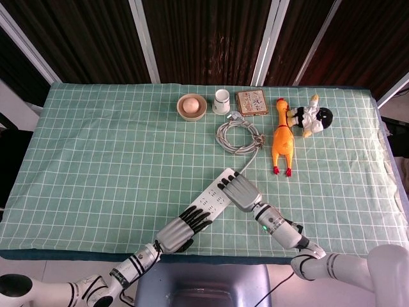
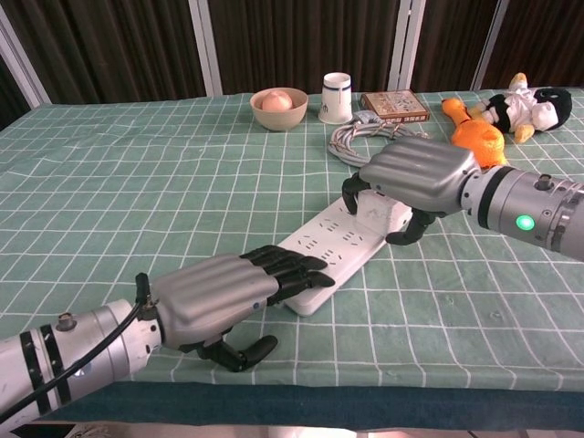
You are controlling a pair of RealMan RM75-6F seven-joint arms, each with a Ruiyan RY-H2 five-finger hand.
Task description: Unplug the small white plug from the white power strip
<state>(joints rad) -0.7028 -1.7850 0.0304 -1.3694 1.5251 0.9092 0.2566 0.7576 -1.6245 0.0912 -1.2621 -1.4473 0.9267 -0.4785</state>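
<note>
Plug (image 2: 381, 212) seated at the far end of the white power strip (image 2: 330, 256), which lies diagonally near the counter's front edge. Our right hand (image 2: 412, 179) curls over the plug, fingers wrapped on its sides, so we judge it gripped. Our left hand (image 2: 219, 290) lies flat, fingers slightly apart on the strip's near end, bracing it. Grasp done; extraction pull not yet made.

Left hand (image 2: 219, 292) lies flat, fingers extended; right hand (image 2: 412, 178) curls downward, apparently gripping.
</note>
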